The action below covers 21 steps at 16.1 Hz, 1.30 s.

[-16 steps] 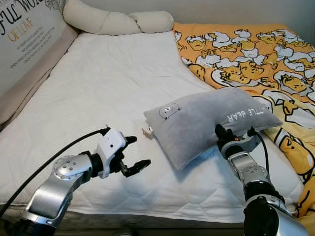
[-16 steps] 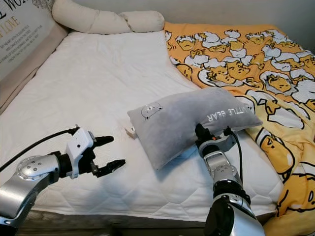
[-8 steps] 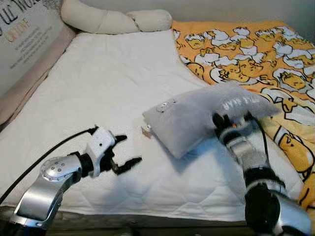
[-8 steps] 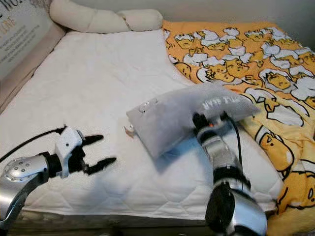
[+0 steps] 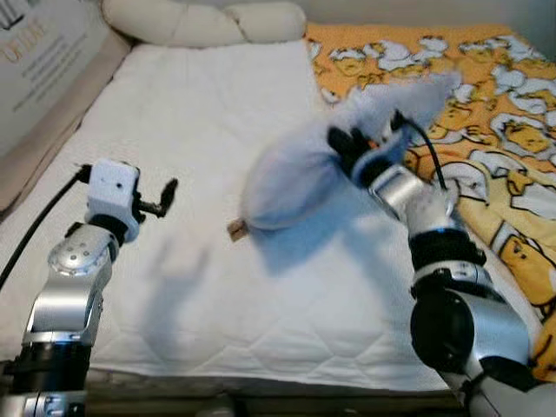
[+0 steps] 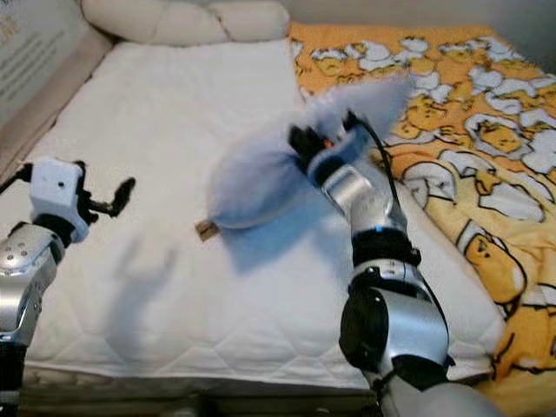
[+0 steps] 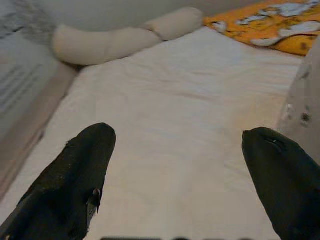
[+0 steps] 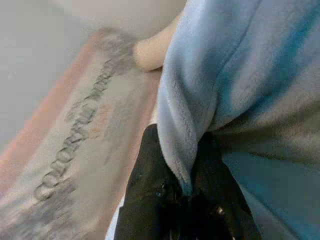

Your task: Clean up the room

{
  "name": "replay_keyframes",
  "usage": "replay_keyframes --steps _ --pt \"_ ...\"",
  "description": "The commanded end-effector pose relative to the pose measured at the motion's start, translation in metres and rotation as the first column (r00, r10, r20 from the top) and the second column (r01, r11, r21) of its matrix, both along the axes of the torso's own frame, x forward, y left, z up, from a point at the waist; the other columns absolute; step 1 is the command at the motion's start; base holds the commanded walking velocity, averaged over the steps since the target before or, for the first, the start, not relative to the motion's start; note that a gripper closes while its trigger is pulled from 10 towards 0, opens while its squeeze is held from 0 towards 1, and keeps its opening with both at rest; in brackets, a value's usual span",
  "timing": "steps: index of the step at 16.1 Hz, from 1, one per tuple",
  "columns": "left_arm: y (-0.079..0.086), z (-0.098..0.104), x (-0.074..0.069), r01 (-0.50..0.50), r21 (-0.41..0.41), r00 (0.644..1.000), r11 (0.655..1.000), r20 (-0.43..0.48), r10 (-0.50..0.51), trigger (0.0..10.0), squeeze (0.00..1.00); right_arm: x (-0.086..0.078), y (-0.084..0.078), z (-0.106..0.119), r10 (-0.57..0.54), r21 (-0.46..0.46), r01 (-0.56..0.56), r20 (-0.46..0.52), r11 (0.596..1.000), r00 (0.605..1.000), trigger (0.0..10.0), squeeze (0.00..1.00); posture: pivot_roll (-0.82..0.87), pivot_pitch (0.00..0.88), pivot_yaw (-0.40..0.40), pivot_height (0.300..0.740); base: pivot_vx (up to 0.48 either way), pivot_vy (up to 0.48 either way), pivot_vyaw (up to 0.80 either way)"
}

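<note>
While pinching the pillow [image 5: 287, 174] above the bed [image 5: 200, 113], the right tool [image 5: 360, 152] is carrying it. The left tool [image 5: 161, 198] is hovering agape, empty. Next move, likely: placing it on the bed.

Grey pillow [image 5: 287, 178]; white mattress [image 5: 200, 113]; orange duck-print blanket [image 5: 486, 95].

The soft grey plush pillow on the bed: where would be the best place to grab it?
Pinch a fold at the edge of the grey plush pillow, coming from the bed's foot. Its soft fabric bunches between narrow fingers, as the right gripper shows, clamped on such a fold.
</note>
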<state>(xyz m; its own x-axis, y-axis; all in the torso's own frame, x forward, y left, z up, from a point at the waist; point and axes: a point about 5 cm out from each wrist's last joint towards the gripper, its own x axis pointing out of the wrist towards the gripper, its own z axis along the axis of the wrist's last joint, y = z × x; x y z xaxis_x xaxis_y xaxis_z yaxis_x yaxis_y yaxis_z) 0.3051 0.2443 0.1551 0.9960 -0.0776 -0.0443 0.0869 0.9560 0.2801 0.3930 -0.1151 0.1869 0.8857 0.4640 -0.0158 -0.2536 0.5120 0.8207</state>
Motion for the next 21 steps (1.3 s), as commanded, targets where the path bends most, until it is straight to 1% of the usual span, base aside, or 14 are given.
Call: replay_keyframes --steps 1,3,4,6,8,11,12,13,14,15,17,18,20,21 --pt "0.006 0.002 0.001 -0.042 0.004 0.999 0.999 0.019 0.042 10.0 0.00 0.001 0.010 0.033 0.065 0.048 -0.070 0.112 0.996 0.992 0.0 0.00 0.04 0.000 0.039 0.740 0.000 0.000 0.00" --pt "0.012 0.005 0.002 -0.095 0.006 0.994 0.995 0.046 0.095 10.0 0.00 -0.007 0.011 0.054 0.147 0.109 -0.167 0.171 0.980 0.974 0.0 0.00 0.04 0.000 0.038 0.740 0.000 0.000 0.00" --pt "0.014 0.006 0.003 -0.107 0.008 0.993 0.994 0.054 0.107 10.0 0.00 -0.015 0.003 0.064 0.180 0.157 -0.211 0.190 0.965 0.965 0.0 0.00 0.05 0.000 0.038 0.740 0.000 0.000 0.00" --pt "0.018 0.008 0.002 -0.114 0.012 0.992 0.993 0.064 0.113 10.0 0.00 -0.026 -0.016 0.061 0.223 0.209 -0.254 0.162 0.944 0.961 0.0 0.00 0.04 0.000 0.043 0.740 0.000 0.000 0.00" --pt "0.021 0.009 0.003 -0.122 0.003 0.990 0.993 0.074 0.121 10.0 0.00 -0.050 -0.041 -0.006 0.289 0.052 -0.287 -0.023 0.956 0.957 0.0 0.00 0.04 0.000 0.048 0.740 0.000 0.000 0.00" --pt "0.017 0.007 0.007 -0.077 -0.034 0.995 0.996 0.055 0.079 10.0 0.00 -0.072 -0.061 -0.092 0.225 -0.102 -0.260 -0.268 0.960 0.937 0.0 0.00 0.02 0.000 0.062 0.740 0.000 0.000 0.00" --pt "0.002 0.001 0.011 0.017 -0.081 1.000 0.997 0.016 -0.015 10.0 0.00 -0.089 -0.072 -0.139 0.137 -0.208 -0.231 -0.389 0.950 0.911 2.0 0.00 0.03 0.000 0.061 0.740 0.000 0.000 0.00" --pt "-0.021 -0.016 0.013 0.138 -0.147 0.985 0.979 -0.078 -0.151 10.0 0.00 -0.108 -0.086 -0.177 -0.017 -0.356 -0.195 -0.514 0.914 0.857 0.0 0.00 0.04 0.000 0.054 0.740 0.000 0.000 0.00" --pt "-0.036 -0.031 0.013 0.204 -0.184 0.959 0.961 -0.160 -0.234 10.0 0.00 -0.117 -0.093 -0.190 -0.108 -0.424 -0.169 -0.556 0.890 0.824 0.0 0.00 0.05 0.000 0.047 0.740 0.000 0.000 0.00" --pt "-0.051 -0.048 0.012 0.260 -0.219 0.924 0.940 -0.227 -0.308 10.0 0.00 -0.117 -0.096 -0.192 -0.157 -0.438 -0.127 -0.555 0.890 0.817 0.0 0.00 0.05 0.000 0.047 0.740 0.000 0.000 0.00" --pt "-0.068 -0.064 0.014 0.305 -0.291 0.885 0.907 -0.265 -0.383 10.0 0.00 -0.108 -0.094 -0.185 -0.150 -0.410 -0.083 -0.504 0.908 0.851 0.0 0.00 0.04 0.000 0.041 0.740 0.000 0.000 0.00" --pt "-0.073 -0.071 0.019 0.297 -0.326 0.872 0.897 -0.291 -0.394 10.0 1.00 -0.104 -0.093 -0.182 -0.143 -0.405 -0.069 -0.471 0.912 0.871 0.0 0.00 0.04 0.000 0.039 0.740 0.000 0.000 0.00" --pt "-0.084 -0.076 0.028 0.299 -0.412 0.847 0.861 -0.300 -0.438 10.0 1.00 -0.102 -0.091 -0.182 -0.131 -0.407 -0.075 -0.455 0.910 0.881 0.0 0.00 0.04 0.000 0.035 0.740 0.000 0.000 0.00" --pt "-0.092 -0.078 0.031 0.304 -0.477 0.826 0.824 -0.299 -0.478 10.0 1.00 -0.103 -0.090 -0.184 -0.130 -0.418 -0.082 -0.455 0.905 0.881 0.0 0.00 0.03 0.000 0.033 0.740 0.000 0.000 0.00"
